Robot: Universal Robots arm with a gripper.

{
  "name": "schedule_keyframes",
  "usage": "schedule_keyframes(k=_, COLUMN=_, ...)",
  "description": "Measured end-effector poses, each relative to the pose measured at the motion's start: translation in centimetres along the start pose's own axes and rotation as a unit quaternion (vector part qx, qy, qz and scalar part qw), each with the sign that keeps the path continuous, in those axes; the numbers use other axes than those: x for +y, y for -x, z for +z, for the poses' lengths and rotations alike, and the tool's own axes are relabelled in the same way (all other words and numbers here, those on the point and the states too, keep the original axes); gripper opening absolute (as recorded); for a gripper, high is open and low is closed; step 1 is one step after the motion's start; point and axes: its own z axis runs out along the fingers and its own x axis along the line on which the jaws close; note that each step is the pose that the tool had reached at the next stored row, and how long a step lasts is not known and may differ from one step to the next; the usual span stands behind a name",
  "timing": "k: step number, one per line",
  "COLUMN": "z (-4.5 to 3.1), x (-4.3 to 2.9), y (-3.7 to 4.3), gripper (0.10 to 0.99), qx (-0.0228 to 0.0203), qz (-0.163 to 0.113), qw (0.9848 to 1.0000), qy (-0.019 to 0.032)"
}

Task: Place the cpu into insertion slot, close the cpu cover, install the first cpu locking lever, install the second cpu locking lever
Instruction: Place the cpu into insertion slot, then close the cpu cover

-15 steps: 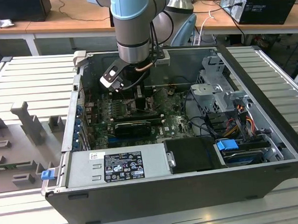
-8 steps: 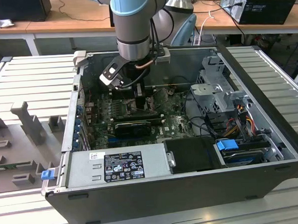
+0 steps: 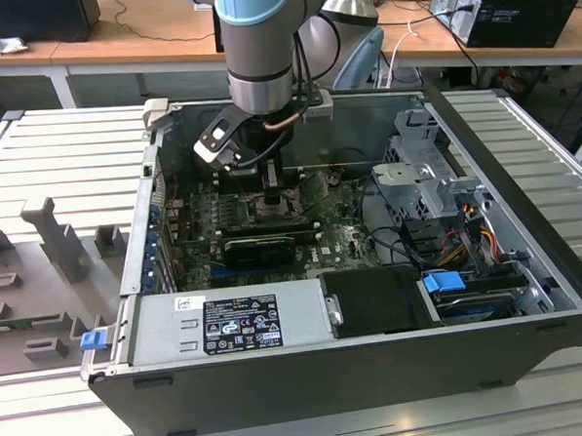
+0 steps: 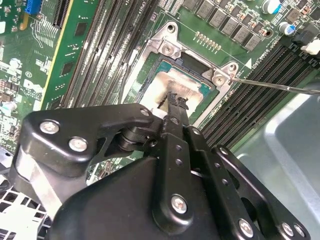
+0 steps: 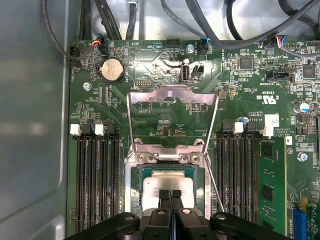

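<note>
Inside the open case, the claw (image 5: 169, 194) hangs straight over the slot (image 4: 192, 62), its two tips pinched together with nothing between them. They are at, or just above, the middle of the cpu (image 5: 155, 187); I can't tell if they touch. The cpu lies flat in the slot, silver face up. The cover (image 5: 172, 92) is swung open, lying back from the slot's hinge edge on the side away from the claw. A thin lever (image 4: 275, 86) angles out beside the slot, unlatched.
</note>
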Motion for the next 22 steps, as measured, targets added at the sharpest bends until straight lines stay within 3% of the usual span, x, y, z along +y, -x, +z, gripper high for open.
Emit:
schedule_keyframes(k=7, z=-0.42, x=0.04, y=-0.01, gripper=0.106, qx=-0.0004, qz=0.000, qw=1.0000, qy=0.0000)
schedule_keyframes(k=11, z=-0.37, x=1.02, y=0.00, gripper=0.106, qx=-0.0005, qz=0.000, qw=1.0000, qy=-0.0043)
schedule_keyframes(k=14, z=-0.83, x=1.06, y=-0.01, gripper=0.106, qx=-0.0005, qz=0.000, qw=1.0000, qy=-0.0043)
schedule_keyframes(k=19, z=-3.21, x=1.25, y=-0.03, gripper=0.106, qx=-0.0004, qz=0.000, qw=1.0000, qy=-0.0057)
schedule_keyframes(k=21, z=-3.21, x=1.45, y=-0.04, gripper=0.106, qx=-0.0003, qz=0.000, qw=1.0000, qy=-0.0071)
schedule_keyframes(k=22, z=-3.18, x=2.04, y=-0.04, gripper=0.106, qx=-0.0005, qz=0.000, qw=1.0000, qy=-0.0095)
